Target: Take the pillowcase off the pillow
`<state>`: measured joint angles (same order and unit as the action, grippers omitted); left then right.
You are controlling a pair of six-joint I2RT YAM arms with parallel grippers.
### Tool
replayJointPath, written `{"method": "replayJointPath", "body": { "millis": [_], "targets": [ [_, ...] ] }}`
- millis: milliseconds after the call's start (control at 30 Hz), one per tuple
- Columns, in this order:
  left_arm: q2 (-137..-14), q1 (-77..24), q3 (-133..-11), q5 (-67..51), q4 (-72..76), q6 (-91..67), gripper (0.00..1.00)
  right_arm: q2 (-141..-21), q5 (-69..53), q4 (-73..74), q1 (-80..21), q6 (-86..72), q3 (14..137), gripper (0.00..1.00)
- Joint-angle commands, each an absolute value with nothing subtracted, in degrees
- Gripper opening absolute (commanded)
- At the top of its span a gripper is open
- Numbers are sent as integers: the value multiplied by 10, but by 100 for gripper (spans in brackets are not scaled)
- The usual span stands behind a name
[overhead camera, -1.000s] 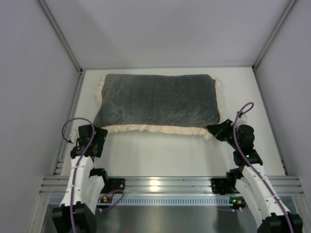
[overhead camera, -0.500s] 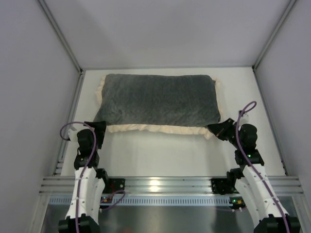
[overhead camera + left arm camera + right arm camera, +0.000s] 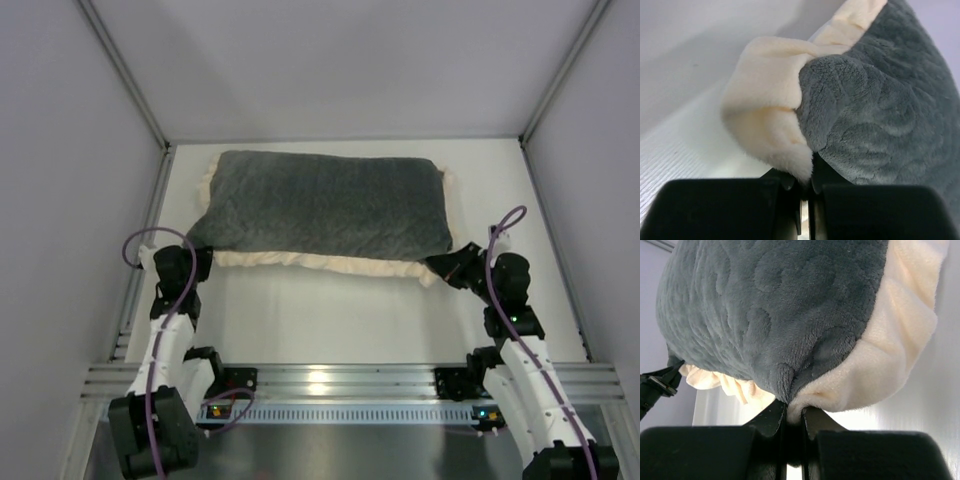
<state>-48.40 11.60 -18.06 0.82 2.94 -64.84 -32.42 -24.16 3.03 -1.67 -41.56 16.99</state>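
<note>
The pillowcase [image 3: 325,205] lies across the back of the table, dark grey plush face up, its cream frill [image 3: 320,264] along the near edge. It looks plump, and the pillow is hidden inside it. My left gripper [image 3: 200,256] is at the near-left corner. In the left wrist view this left gripper [image 3: 801,182] is shut on the cream frill [image 3: 765,105] beside the grey plush [image 3: 880,110]. My right gripper [image 3: 441,268] is at the near-right corner. In the right wrist view the right gripper [image 3: 794,412] is shut on the seam where grey plush [image 3: 770,305] meets frill [image 3: 890,350].
White enclosure walls stand close on the left [image 3: 70,200], right [image 3: 600,200] and back. An aluminium rail [image 3: 340,380] runs along the near edge by the arm bases. Bare white tabletop [image 3: 330,315] lies between the pillowcase and the rail.
My left gripper moved forward to the near-left corner and went from open to shut on the frill. The right gripper has kept its hold and place.
</note>
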Motion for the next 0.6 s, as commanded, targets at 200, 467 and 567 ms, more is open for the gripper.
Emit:
{"method": "replayJointPath", "body": {
  "millis": [200,467,567],
  "targets": [
    [-339,128,-295,-102,-68,-619,0,-247,-230,132,-6,-381,296,0],
    [-217,120,-499,-210,-265,-563,0,-181,-213,298,-6,-359,548,0],
    [-228,103,-629,-196,-329,-549,0,-192,-217,339,-6,-366,644,0]
  ]
}}
